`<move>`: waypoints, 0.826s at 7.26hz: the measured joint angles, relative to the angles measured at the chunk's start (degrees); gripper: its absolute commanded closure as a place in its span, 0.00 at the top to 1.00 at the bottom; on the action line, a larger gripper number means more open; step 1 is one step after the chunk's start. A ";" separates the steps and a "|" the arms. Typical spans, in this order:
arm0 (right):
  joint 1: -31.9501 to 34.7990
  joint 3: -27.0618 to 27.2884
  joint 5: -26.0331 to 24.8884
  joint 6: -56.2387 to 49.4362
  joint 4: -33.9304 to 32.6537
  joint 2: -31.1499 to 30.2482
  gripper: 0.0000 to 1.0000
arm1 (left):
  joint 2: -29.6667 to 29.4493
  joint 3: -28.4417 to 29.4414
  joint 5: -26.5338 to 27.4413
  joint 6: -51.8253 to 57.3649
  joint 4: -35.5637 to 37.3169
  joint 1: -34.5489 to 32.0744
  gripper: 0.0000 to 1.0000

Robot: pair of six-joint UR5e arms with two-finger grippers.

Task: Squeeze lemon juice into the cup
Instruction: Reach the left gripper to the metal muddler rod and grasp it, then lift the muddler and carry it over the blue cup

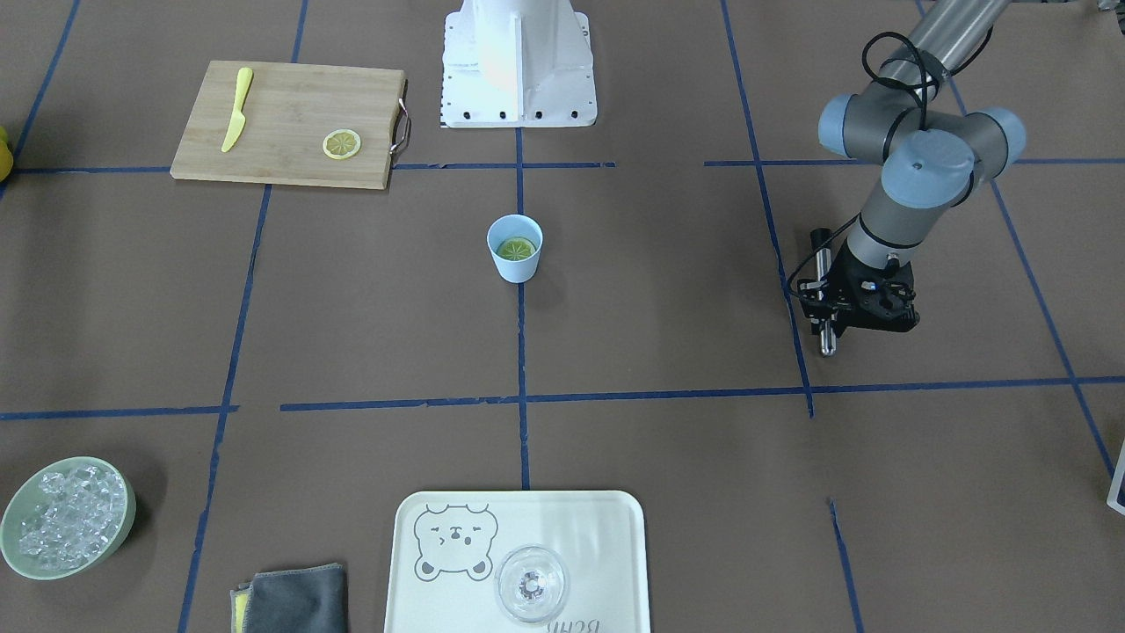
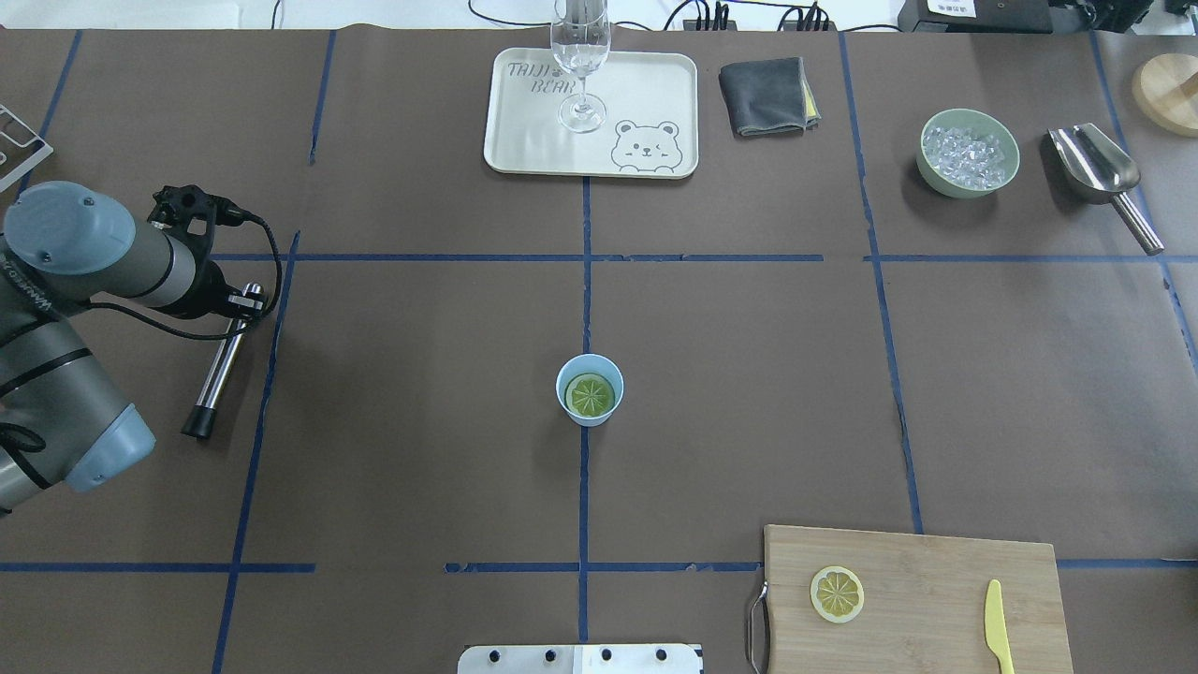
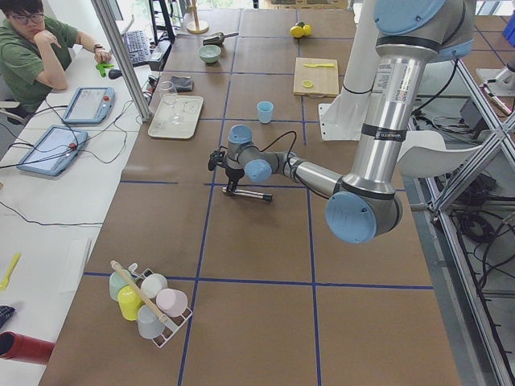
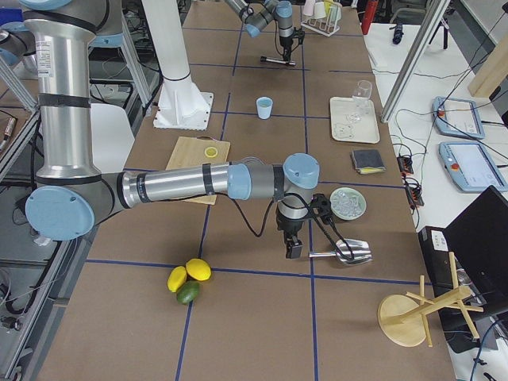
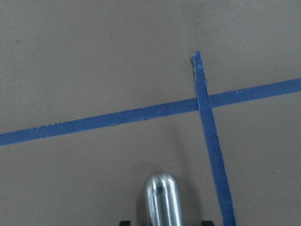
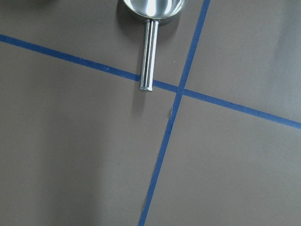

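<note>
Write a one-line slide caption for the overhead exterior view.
Lime slice lies in the central cup; a lemon slice and a knife on the board; left arm off to the side.

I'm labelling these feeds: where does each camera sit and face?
Front-facing: across the table, facing the base; left gripper appears right.
Overhead: behind the robot, looking forward and down; left arm at left.
Exterior left: table's left end; left arm near.
Exterior right: right end; right gripper near.
Left wrist: down at the table; only its metal rod.
Right wrist: down at the scoop; no fingers.
Shared: front-facing and overhead both show the lime in the cup.
</note>
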 measured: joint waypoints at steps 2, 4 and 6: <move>0.01 0.00 0.00 0.02 0.00 -0.06 1.00 | 0.07 -1.32 0.01 0.49 0.27 -0.05 0.00; 0.01 -0.06 -0.02 0.10 0.00 -0.12 1.00 | -0.08 -5.52 0.07 0.65 0.44 -0.13 0.00; 0.01 -0.07 -0.08 0.21 -0.04 -0.19 1.00 | -2.70 -9.05 0.32 5.76 -1.71 -0.13 0.00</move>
